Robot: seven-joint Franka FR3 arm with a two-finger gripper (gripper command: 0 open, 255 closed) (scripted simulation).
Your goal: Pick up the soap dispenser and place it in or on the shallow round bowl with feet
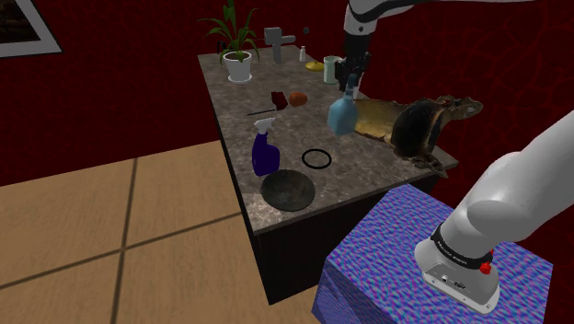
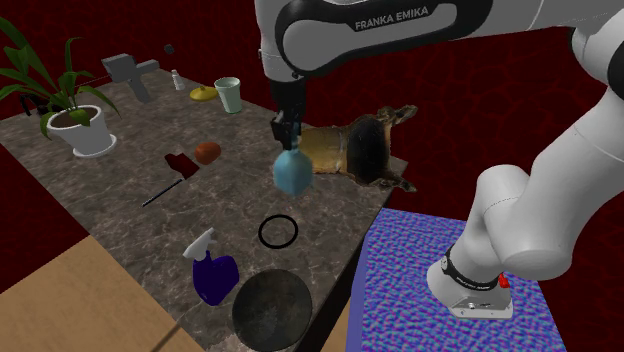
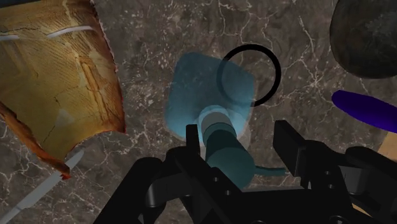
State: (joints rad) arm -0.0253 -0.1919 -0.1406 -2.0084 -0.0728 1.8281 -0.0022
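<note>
The soap dispenser (image 1: pixel 341 115) is a pale blue, see-through bottle with a pump top. It hangs clear of the marble table (image 1: pixel 368 179), and my black gripper (image 1: pixel 350 85) is shut on its neck. From the second exterior view the dispenser (image 2: pixel 293 170) dangles under the gripper (image 2: pixel 286 133), above and behind a black ring (image 2: pixel 278 231). In the wrist view the fingers of the gripper (image 3: pixel 240 143) clasp the pump of the dispenser (image 3: pixel 207 102). The dark shallow round bowl (image 1: pixel 288 190) (image 2: pixel 271 310) (image 3: pixel 369 38) rests near the table's front edge.
A dark blue spray bottle (image 1: pixel 266 152) (image 2: pixel 213 270) stands beside the bowl. A brown leathery object (image 1: pixel 414 124) (image 3: pixel 57 83) lies at the shoulder view's right. Farther back are an orange item (image 1: pixel 297 98), a cup (image 1: pixel 331 69) and a potted plant (image 1: pixel 237 55).
</note>
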